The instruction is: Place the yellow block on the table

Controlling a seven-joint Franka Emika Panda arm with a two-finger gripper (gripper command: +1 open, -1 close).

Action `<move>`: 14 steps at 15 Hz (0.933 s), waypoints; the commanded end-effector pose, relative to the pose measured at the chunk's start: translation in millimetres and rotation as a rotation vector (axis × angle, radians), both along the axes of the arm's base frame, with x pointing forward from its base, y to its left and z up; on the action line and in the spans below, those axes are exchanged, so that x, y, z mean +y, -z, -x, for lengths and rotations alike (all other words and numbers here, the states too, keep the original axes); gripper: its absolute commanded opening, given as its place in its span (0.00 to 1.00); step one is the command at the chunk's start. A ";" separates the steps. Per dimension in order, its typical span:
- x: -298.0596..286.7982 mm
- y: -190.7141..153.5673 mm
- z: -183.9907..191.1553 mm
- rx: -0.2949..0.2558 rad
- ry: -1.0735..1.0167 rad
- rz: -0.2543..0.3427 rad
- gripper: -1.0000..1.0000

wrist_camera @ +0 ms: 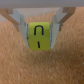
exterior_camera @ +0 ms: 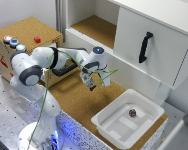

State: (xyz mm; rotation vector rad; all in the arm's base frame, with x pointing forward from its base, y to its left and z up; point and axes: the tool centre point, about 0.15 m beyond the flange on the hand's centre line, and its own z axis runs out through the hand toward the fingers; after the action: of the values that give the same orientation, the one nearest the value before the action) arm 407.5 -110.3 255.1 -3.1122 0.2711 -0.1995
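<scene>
The yellow block is bright yellow with dark marks on its face and sits between my two fingers in the wrist view, well above the cork-brown table. My gripper is shut on it. In the exterior view my gripper hangs over the table near its middle, pointing down; the block is too small to make out there.
A white plastic tray with a small dark roundish object stands at the exterior view's right. A cork-topped box with buttons is behind the arm. A white cabinet with a black handle rises at the back. A yellow-green cable loops by the gripper.
</scene>
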 end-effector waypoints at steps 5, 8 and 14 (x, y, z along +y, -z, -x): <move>-20.5 32.7 -13.4 0.131 -0.154 -0.033 1.00; -12.5 7.0 -3.9 0.094 -0.169 -0.038 1.00; -47.9 -71.8 4.4 -0.038 -0.042 0.031 1.00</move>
State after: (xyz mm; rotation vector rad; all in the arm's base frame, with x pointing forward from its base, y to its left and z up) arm 420.8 -130.7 254.1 -3.1228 0.0691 -0.1261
